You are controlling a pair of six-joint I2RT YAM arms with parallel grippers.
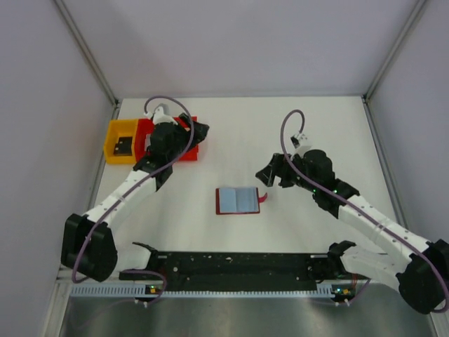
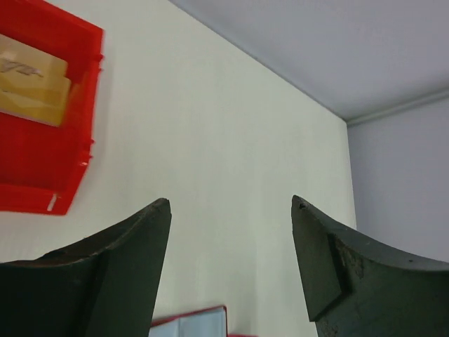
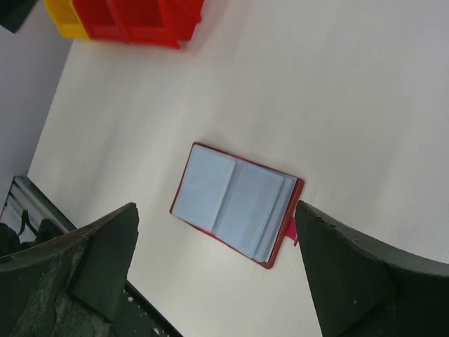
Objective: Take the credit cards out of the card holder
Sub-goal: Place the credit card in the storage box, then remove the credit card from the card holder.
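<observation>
Holder (image 1: 237,200) open flat at tabletop (image 1: 316,126) centre. Left tool (image 2: 231,203) spread, empty, far left at red bin (image 2: 35,168). Right tool (image 3: 214,207) spread, empty, just right of holder. Progress unclear: cards in pockets indiscernible.

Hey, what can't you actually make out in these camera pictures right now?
Wallet: whether cards sit in its pockets is unclear in every view; the left wrist view cuts it off at the bottom edge.
Red bin: top view, mostly hidden by the left arm.
Yellow bin: top view, dark item inside too small to identify.
</observation>
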